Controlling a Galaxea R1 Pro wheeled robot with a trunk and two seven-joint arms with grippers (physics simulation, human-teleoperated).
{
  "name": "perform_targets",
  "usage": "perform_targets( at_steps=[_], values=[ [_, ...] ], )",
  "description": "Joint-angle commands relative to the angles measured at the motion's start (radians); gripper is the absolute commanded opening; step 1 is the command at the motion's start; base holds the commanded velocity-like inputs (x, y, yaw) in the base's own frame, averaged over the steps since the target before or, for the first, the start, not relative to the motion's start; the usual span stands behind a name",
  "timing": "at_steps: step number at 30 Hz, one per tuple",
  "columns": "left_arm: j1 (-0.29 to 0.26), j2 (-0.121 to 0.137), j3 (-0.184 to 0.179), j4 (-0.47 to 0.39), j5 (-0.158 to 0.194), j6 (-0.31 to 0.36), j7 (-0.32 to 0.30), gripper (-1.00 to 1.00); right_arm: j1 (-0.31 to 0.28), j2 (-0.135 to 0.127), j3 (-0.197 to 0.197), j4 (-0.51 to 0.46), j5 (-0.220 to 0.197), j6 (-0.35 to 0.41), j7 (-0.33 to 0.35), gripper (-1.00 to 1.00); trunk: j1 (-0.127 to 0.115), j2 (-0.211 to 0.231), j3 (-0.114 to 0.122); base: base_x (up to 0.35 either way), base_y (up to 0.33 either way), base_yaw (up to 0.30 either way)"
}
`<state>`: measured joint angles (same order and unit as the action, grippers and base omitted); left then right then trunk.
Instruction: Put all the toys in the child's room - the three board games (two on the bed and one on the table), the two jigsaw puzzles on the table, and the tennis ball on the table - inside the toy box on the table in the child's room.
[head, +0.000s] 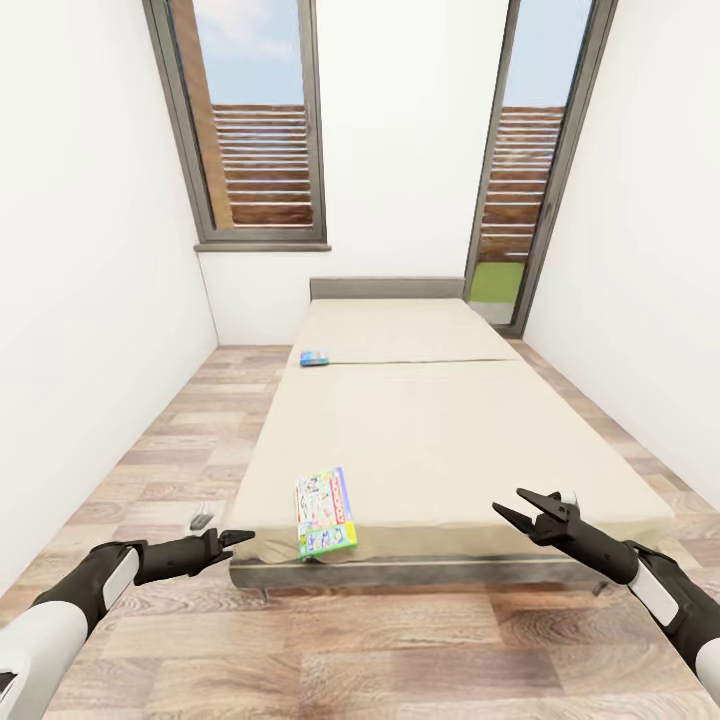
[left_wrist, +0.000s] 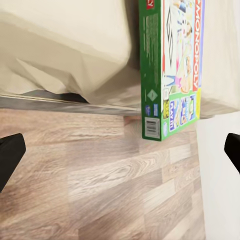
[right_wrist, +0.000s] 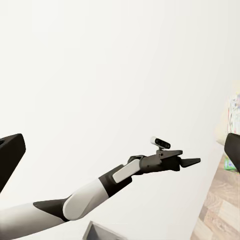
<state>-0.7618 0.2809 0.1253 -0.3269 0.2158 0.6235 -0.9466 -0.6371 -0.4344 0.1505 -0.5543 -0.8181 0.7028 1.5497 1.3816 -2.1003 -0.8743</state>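
A white, red and green Monopoly board game (head: 325, 512) lies flat on the beige bed (head: 430, 440), overhanging its near foot edge. A smaller light blue board game (head: 314, 357) lies further up, near the bed's left side. My left gripper (head: 232, 540) hovers open just left of the Monopoly box, below mattress level; the left wrist view shows the box (left_wrist: 170, 65) ahead between the spread fingertips (left_wrist: 11, 152). My right gripper (head: 510, 502) is open over the bed's near right corner. The table, toy box, jigsaw puzzles and tennis ball are out of view.
Wooden floor (head: 170, 430) runs along both sides of the bed and in front of it. White walls close in left and right. Two tall windows (head: 255, 130) stand behind the grey headboard (head: 385, 288). My left arm (right_wrist: 125, 175) appears in the right wrist view.
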Motion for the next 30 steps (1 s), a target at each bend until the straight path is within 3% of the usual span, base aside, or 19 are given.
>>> perform_targets(
  at_steps=[1, 12, 30],
  values=[
    [-0.001, -0.001, 0.002, 0.000, 0.003, 0.007, -0.001, 1.00, -0.001, -0.001, 0.006, 0.001, -0.007, 0.010, 0.003, 1.00, 0.004, -0.008, -0.004, 0.000, 0.000, 0.000],
    [-0.001, -0.007, 0.002, 0.000, 0.004, 0.006, -0.006, 1.00, -0.001, -0.001, 0.006, 0.001, -0.007, 0.010, 0.003, 1.00, 0.046, -0.085, -0.039, 0.000, 0.000, 0.000],
    [-0.001, -0.009, 0.001, 0.000, 0.001, 0.002, -0.012, 1.00, -0.001, -0.001, 0.005, 0.001, -0.009, 0.010, 0.003, 1.00, 0.046, -0.085, -0.039, 0.000, -0.026, 0.000]
  ],
)
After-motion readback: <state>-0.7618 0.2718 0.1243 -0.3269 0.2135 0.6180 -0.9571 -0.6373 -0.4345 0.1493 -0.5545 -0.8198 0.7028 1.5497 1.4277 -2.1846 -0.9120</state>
